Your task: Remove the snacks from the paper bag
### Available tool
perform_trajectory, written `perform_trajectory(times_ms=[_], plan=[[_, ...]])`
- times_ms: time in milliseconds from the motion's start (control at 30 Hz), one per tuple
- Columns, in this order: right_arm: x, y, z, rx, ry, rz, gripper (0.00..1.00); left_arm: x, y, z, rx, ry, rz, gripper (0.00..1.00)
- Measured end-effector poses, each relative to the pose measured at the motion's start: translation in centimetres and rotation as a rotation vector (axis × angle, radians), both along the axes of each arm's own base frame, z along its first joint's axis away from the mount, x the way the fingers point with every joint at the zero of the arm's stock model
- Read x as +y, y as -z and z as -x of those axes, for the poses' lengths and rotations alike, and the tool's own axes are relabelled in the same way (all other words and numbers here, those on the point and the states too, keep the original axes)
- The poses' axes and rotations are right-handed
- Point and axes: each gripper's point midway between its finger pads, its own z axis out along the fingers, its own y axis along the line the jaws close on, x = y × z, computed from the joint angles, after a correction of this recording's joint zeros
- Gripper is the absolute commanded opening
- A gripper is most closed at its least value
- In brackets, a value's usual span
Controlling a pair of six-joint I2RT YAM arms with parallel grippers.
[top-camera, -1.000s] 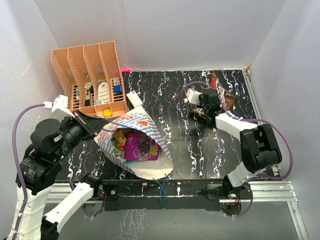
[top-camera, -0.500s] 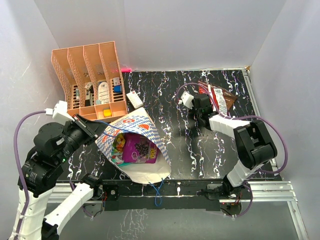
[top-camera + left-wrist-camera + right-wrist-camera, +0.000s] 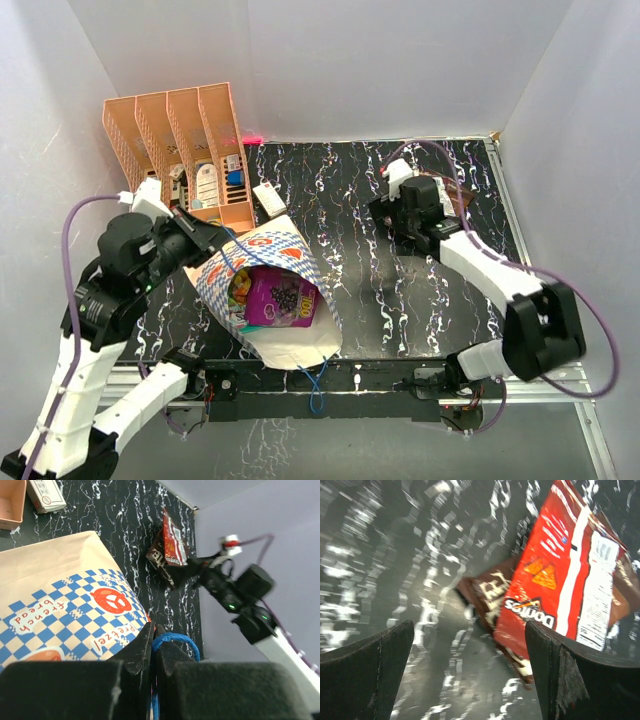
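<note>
Top external view: the paper bag [image 3: 295, 255] lies tilted at the near left of the table [image 3: 360, 290], its mouth gaping so that a purple packet [image 3: 283, 298] and a yellow-green packet [image 3: 238, 288] show inside; my left gripper [image 3: 213, 240] sits at the bag's far left rim, just near of the pink file organiser [image 3: 180, 140]. Left wrist view: my jaws are pinched together on the blue cord handle [image 3: 176, 641], and the bag's checked side spreads out just beyond my fingertips; a small white box [image 3: 46, 492] lies on the table past the bag's far edge. Right wrist view: my right gripper [image 3: 470, 635] is over the far right of the table, well apart from the bag; its fingers [image 3: 380, 655] stand wide with nothing between them; a red packet [image 3: 565, 570] lies flat on the table just ahead of the fingertips, nearer the right-hand one, overlapping a dark brown packet [image 3: 482, 595]; whether either packet touches my fingers I cannot tell.
</note>
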Motion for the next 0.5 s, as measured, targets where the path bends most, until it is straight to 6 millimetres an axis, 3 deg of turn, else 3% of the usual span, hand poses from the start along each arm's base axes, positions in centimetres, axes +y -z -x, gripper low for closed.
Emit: perform_trajectory(times_ms=[133,267,367,500], plan=[[3.2,-6.3,2.1,-0.089,-0.045,-0.251,0.98,-1.0,0.6,-1.1,0.021,0.036,-0.021,0.00],[6.7,-11.5,6.1,-0.119,-0.150,-0.524,0.98,-1.4,0.6,-1.2,0.011,0.068,-0.032,0.00],[9.1,-12.8,9.0,-0.061,-0.211,-0.640,0.98,-1.5,0.6,-1.3,0.005,0.081,-0.052,0.00],[13.6,-12.6,13.5,0.083,-0.312,-0.733,0.98,-1.6,0.6,-1.8,0.003,0.089,-0.074,0.00]])
